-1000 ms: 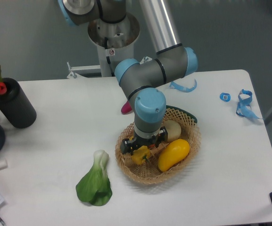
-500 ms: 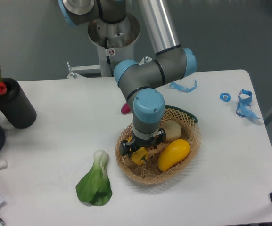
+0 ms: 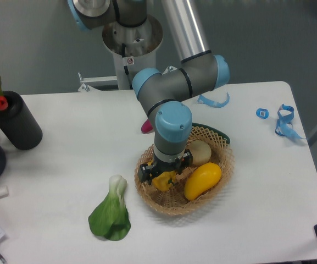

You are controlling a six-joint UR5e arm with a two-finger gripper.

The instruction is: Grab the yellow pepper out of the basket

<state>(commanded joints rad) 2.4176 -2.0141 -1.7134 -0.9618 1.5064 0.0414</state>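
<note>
Yellow pepper in wicker basket, gripper open over it, beside yellow squash

Probably a robotics lab: an arm's pedestal bolted by a bare white table, grey backdrop, scattered blue straps.
</note>
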